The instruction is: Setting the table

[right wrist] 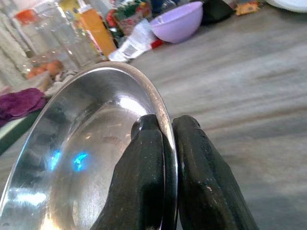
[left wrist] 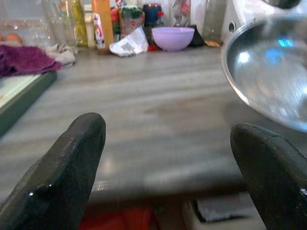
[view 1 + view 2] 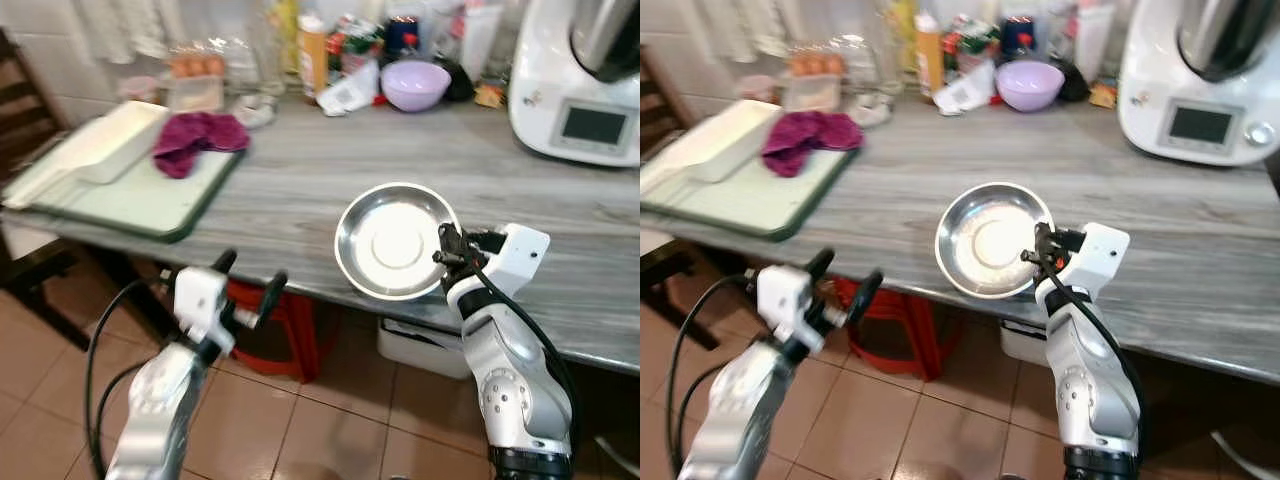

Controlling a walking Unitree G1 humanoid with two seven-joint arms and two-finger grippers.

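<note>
My right gripper (image 3: pixel 441 250) is clamped on the rim of one steel bowl (image 3: pixel 393 240); in the right wrist view its two fingers (image 1: pixel 144 177) pinch the rim between them, one inside and one outside. I see the bowl tipped toward me over the near edge of the grey wood-grain counter (image 3: pixel 330 170); whether its far side touches the counter I cannot tell. Its rim is cut off in both wrist views.

My left gripper (image 3: pixel 248 283) hangs at about 8 o'clock from the bowl, in front of the counter edge and a little above the top, its two fingers (image 2: pixel 62 167) spread wide with nothing between them.

Going outward along the counter: at 10 o'clock from the bowl lies one green-edged tray (image 3: pixel 140 200), its left end cut off by the frame, carrying one white rectangular dish (image 3: pixel 105 145) and one crumpled magenta cloth (image 3: pixel 195 140). At 12 o'clock, at the back, stands one lilac bowl (image 3: pixel 416 84), with one orange bottle (image 3: pixel 313 55) to its left and a crowd of packets and jars too blurred for me to count. Further left, a clear box of eggs (image 3: pixel 195 72); I make out two or three, no surer. At 1 o'clock sits one white kitchen machine (image 3: pixel 580 100) with a small screen, its top cut off.

Under the counter I see one red stool (image 3: pixel 290 320), half hidden, and one pale bin (image 3: pixel 420 345), partly behind my right arm
</note>
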